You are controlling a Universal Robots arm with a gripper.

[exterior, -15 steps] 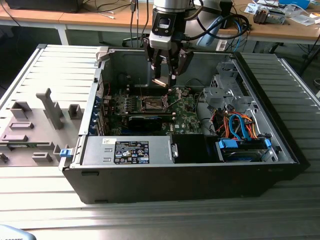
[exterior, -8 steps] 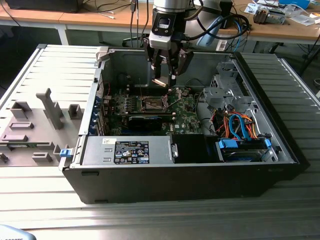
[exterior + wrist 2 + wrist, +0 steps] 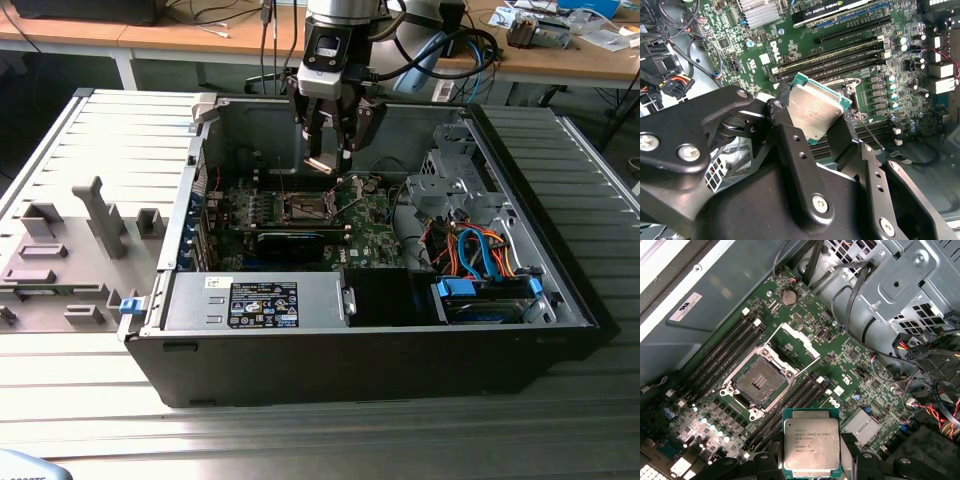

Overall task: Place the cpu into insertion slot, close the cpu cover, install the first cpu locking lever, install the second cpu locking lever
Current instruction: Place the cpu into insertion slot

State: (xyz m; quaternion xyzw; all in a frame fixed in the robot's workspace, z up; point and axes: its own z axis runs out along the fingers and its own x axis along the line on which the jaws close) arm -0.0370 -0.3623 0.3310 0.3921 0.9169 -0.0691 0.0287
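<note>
Up front, ribbed grey metal table (image 3: 330, 440), carrying an open black computer case (image 3: 400, 360). Inside, along the near wall: grey power-supply box with a dark label (image 3: 195, 295). Toward the exterior view's right, silvery perforated drive cage (image 3: 450, 180) above a tangle of blue and orange cables (image 3: 480, 255). Farther in, flat on the case floor, green circuit board (image 3: 375, 230), with a long black rectangular card (image 3: 290, 240) plugged in across its near side.

On that board, small square insertion slot with dark centre and silvery rim (image 3: 759, 382), lying open, pin field bare. Just beside it, thin silvery cpu cover frame (image 3: 800, 339), swung up and off the slot.

Above the board, black gripper (image 3: 330, 158), hanging over the slot area. Black fingers (image 3: 790, 145) part-closed, clamped on two opposite edges of the small flat silvery-grey cpu with green rim (image 3: 811, 444). Chip up in the air, apart from the socket, not yet seated.
</note>
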